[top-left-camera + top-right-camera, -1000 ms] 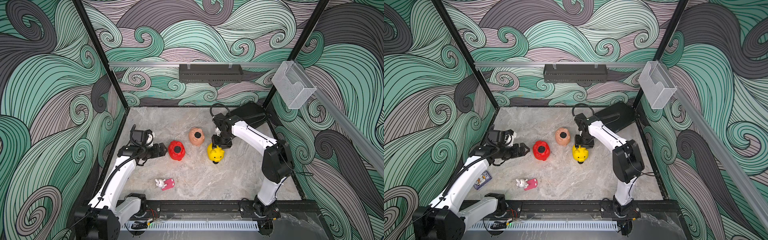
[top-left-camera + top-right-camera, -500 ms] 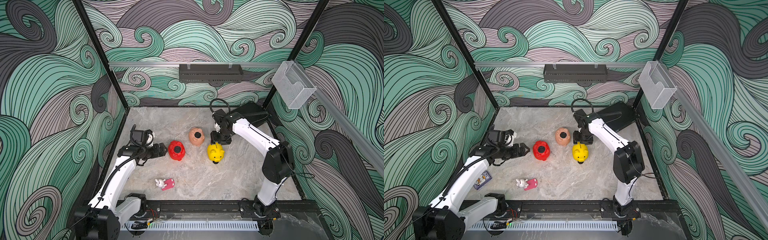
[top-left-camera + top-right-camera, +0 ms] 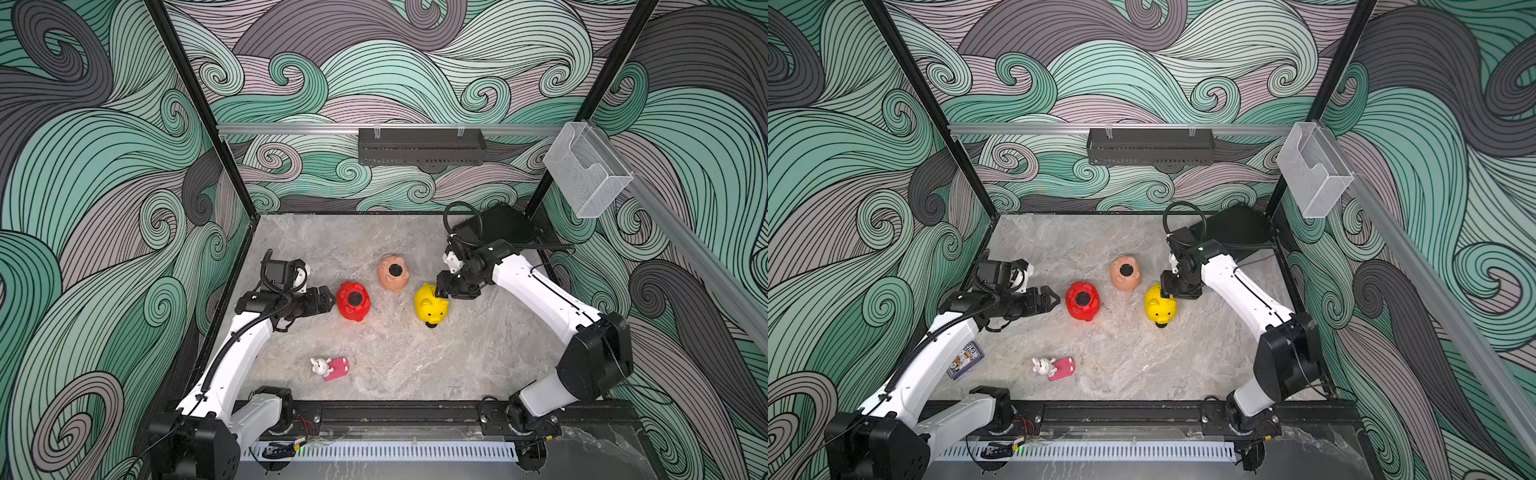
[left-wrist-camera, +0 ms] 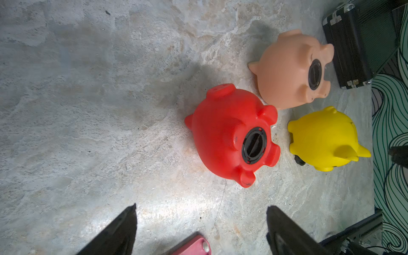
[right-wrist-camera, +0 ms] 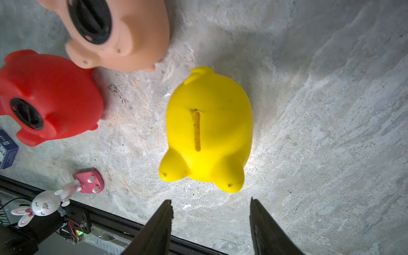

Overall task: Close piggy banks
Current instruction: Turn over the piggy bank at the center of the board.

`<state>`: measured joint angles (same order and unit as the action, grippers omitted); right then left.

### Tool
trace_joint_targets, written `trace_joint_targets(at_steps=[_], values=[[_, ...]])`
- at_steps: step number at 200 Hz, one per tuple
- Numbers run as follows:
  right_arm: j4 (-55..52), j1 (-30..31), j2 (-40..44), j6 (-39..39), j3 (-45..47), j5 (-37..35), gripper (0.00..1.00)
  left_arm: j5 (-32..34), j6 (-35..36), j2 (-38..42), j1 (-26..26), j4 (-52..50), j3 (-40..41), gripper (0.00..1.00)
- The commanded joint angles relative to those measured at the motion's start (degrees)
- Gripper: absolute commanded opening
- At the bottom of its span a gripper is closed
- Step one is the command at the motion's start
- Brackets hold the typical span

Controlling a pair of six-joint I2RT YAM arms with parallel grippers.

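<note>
Red piggy bank [image 3: 353, 301] and peach-pink piggy bank [image 3: 392, 273] belly-up on marble tabletop [image 3: 415, 365], black plugs [image 4: 254, 145] fitted, yellow piggy bank [image 3: 430, 305] upright nearby, right gripper [image 5: 211, 199] close by it, jaws spread, empty, left gripper [image 4: 201, 206] near red, likewise spread, empty.

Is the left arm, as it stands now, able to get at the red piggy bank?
Probably yes. The left arm has its open fingers pointed at the red piggy bank, lying belly up just ahead, with only bare table between. The peach pig and yellow pig sit beyond it, out of the way.
</note>
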<state>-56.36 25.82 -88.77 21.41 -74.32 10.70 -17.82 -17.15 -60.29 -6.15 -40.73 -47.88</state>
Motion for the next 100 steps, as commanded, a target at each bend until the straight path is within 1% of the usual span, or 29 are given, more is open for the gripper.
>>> trace_joint_targets(at_steps=[1,40,100], values=[[3.6,-1.6,1.8,-0.7,3.7,3.2,0.57,-0.2,0.4,-0.7,-0.3,-0.7,-2.2,0.91],[5.6,-3.5,0.7,-0.9,5.5,5.7,0.53,-0.3,0.5,-1.2,-0.4,-0.6,-2.1,0.91],[7.7,-4.0,-1.2,-0.6,5.6,8.2,0.52,-0.1,0.6,-1.6,-0.3,-0.8,-2.2,0.91]])
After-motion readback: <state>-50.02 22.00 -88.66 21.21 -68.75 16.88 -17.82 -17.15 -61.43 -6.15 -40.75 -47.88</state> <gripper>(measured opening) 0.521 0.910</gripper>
